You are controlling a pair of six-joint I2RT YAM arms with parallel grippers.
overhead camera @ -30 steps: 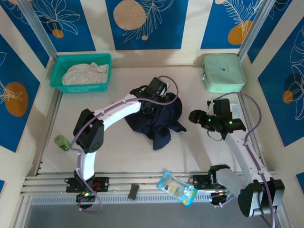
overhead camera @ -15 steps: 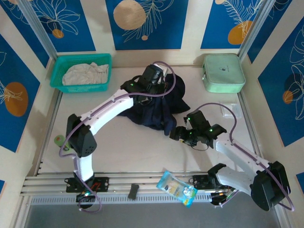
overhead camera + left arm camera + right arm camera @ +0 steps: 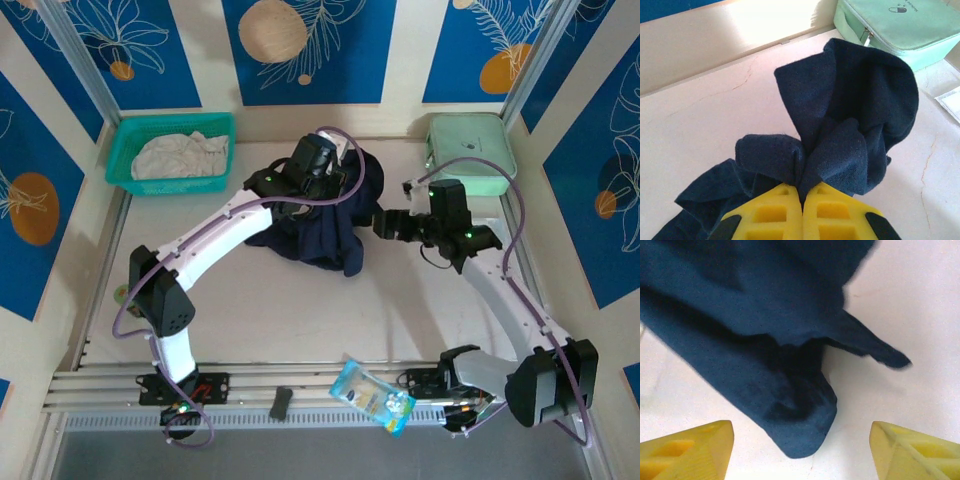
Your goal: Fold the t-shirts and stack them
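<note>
Left jaws: pressed together, pinching a bunch of the navy t-shirt (image 3: 850, 125), which bulges just ahead of them.
Right jaws: spread wide and empty; a rounded fold of the navy cloth lies between and just ahead of them, untouched.
Off-white t-shirt (image 3: 180, 155): well left of both jaws, heaped in the teal basket (image 3: 170, 186).
Progress: early, I judge; neither shirt is folded and no stack is begun.
Left to do: flatten and fold the navy shirt, then the other, then stack them.

Top cam overhead; both wrist cams close on navy shirt (image 3: 850, 100).
</note>
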